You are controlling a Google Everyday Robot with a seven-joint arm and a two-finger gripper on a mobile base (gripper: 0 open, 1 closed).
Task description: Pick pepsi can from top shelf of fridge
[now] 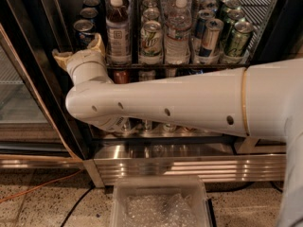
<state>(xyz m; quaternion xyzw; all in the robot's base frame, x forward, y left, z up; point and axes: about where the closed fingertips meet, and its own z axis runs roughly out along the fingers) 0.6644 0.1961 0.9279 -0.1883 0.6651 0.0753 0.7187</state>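
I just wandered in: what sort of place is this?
Probably a shop or office pantry: a glass-door fridge with racks of cans and bottled water. The gripper is at the top shelf, by the pepsi can.

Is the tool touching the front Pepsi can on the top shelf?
Cannot tell. In the camera view the tool overlaps the pepsi can's lower part, hiding any contact or gap.

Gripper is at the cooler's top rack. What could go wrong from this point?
The cream-tipped gripper sits at the dark blue pepsi can at the front left of the top wire shelf. The tall clear white-capped bottle stands right beside it and might get knocked. The thick white arm hides the lower cans, so contact there could go unseen.
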